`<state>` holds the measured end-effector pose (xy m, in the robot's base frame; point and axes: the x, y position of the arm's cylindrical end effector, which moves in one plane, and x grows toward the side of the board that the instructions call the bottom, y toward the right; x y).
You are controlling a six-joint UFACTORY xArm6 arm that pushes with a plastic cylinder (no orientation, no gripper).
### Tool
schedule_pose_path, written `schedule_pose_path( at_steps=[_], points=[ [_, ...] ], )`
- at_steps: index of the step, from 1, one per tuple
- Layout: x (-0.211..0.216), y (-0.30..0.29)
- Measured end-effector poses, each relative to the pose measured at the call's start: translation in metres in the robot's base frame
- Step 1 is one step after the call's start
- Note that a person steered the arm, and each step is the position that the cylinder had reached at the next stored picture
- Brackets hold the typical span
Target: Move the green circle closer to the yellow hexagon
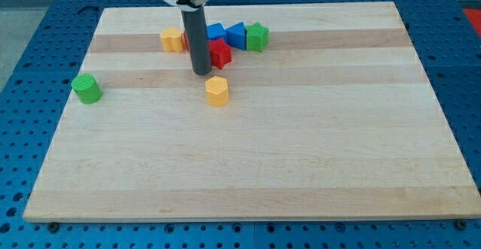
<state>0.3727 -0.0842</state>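
Note:
The green circle sits near the board's left edge. The yellow hexagon stands well to its right, near the board's upper middle. My tip rests on the board just above and slightly left of the yellow hexagon, apart from it, and far to the right of the green circle. The rod partly hides the cluster of blocks behind it.
A cluster lies at the view's top: a yellow block, two red blocks, two blue blocks and a green star-like block. The wooden board lies on a blue perforated table.

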Motion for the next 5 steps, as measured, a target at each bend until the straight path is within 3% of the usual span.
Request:
schedule_pose_path(
  at_steps=[4,5],
  points=[
    [0.002,-0.138],
    [-0.018,-0.167]
  ],
)
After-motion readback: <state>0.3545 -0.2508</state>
